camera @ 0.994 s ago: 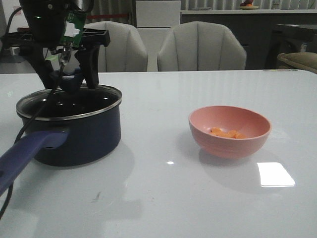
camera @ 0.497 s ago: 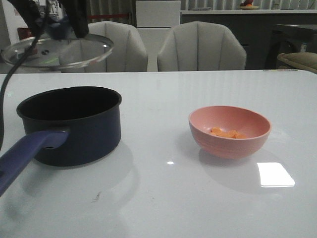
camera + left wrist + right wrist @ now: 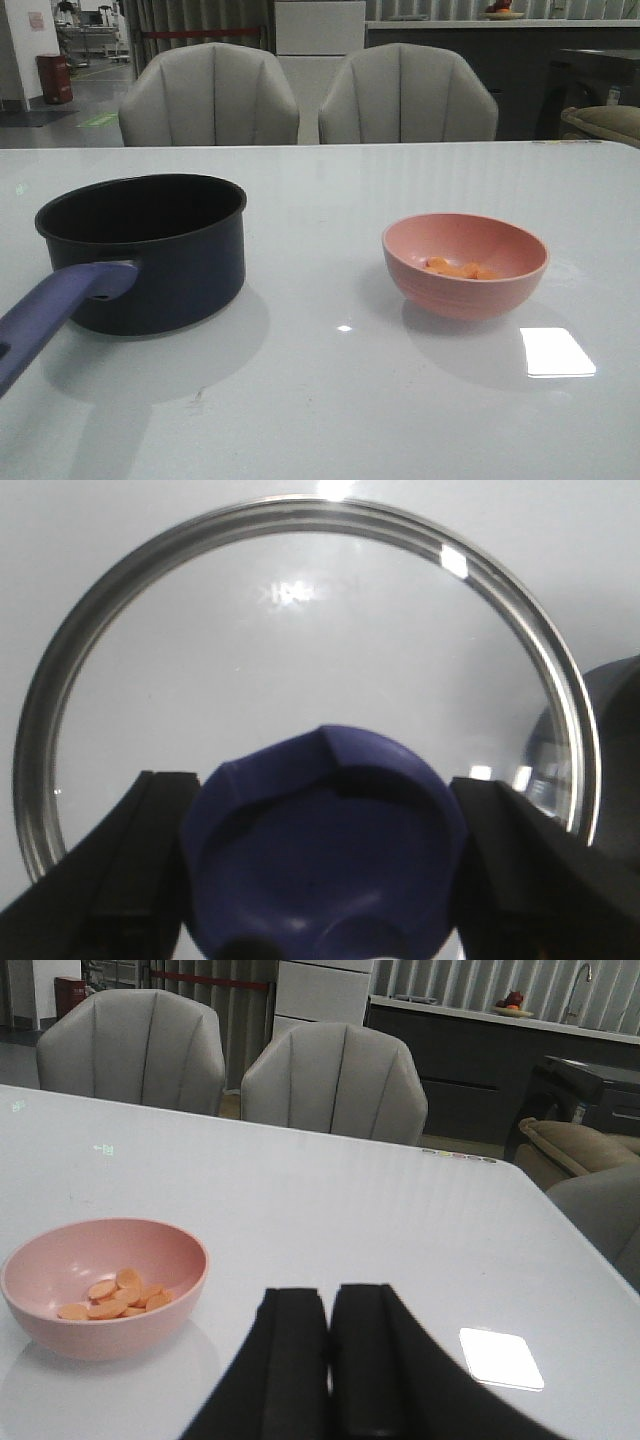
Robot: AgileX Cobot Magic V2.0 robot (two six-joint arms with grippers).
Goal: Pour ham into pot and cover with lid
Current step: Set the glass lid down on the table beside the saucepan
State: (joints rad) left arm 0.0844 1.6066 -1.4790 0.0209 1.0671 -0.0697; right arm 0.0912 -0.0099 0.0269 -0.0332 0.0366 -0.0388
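Note:
The dark navy pot (image 3: 150,250) stands uncovered at the left of the table, its purple-blue handle (image 3: 55,310) pointing toward the front. The ham (image 3: 458,268), small orange pieces, lies in the pink bowl (image 3: 465,265) at the right; it also shows in the right wrist view (image 3: 115,1296). My left gripper (image 3: 325,870) is shut on the blue knob (image 3: 325,850) of the glass lid (image 3: 300,660), holding it above the white table; neither shows in the front view. My right gripper (image 3: 330,1360) is shut and empty, to the right of the bowl (image 3: 105,1285).
Two grey chairs (image 3: 300,95) stand behind the table's far edge. A bright square reflection (image 3: 555,352) lies on the table near the bowl. An edge of the pot (image 3: 620,740) shows beside the lid in the left wrist view.
My left gripper lifted the lid off the pot, carried it up and left, and has gone out of the front view. The pot now stands open. The bowl has not moved.

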